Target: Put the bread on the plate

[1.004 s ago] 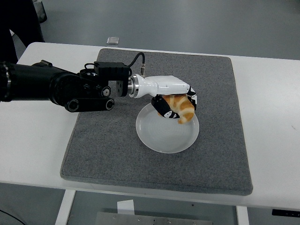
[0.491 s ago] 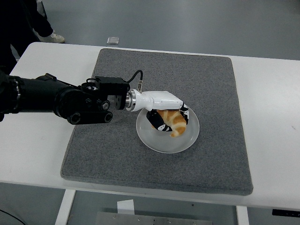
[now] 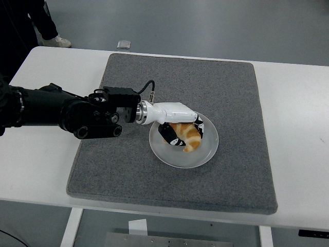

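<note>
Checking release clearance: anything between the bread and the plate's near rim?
No. In the head view the bread, held in the left hand, sits over the plate; the stretch to the near rim is bare white plate.

A mat (image 3: 205,92) is laid across the middle of the table (image 3: 298,128). A plate (image 3: 205,152) is set on the mat, slightly right of the frame's centre. The bread (image 3: 189,136) is held over the plate's middle by the left hand (image 3: 180,126), whose arm is extended in from the left edge. A small object (image 3: 123,44) is seen on the floor beyond the table, at the upper left.
</note>
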Robot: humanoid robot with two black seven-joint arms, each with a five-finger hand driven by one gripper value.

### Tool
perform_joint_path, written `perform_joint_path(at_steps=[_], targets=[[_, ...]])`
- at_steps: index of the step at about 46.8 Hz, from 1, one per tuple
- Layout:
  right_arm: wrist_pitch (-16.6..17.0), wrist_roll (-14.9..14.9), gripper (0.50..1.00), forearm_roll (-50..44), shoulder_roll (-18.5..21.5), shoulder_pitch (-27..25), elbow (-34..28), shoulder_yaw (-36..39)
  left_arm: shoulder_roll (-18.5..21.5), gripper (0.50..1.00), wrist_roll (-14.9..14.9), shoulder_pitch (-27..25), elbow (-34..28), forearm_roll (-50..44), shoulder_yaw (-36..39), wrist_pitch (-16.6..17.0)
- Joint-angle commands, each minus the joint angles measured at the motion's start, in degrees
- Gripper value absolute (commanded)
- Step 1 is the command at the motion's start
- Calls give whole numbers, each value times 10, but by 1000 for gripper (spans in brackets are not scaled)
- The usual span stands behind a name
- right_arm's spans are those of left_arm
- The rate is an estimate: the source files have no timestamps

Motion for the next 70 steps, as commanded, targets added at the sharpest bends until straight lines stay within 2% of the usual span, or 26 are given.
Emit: perform_joint_path(at_steps=[1,22,25,28,36,41,57,70], targets=[[0,0,952,0,0,-1,0,0,-1,500,0,3,0,0,0,1],[0,0,952,0,0,-1,0,0,-3,500,0,10,-1,0,-1,12],[0,0,952,0,0,-1,0,0,-3,593,0,11,-1,-1,-2,12],[0,0,954,0,0,-1,0,0,-3,726,0,11,-2,-2,-3,12],[0,0,952,0,0,0,0,0,-3,913,0,12,-3,-9,-4,13],[0,0,952,0,0,-1,0,0,-4,983,1,12,-4,-12,-6,13],[0,0,952,0,0,-1,0,0,6,994,0,1,-20,-33,-52,10],[0,0,952,0,0,-1,0,0,37,996,1,-10,-39,-56,-95,3]])
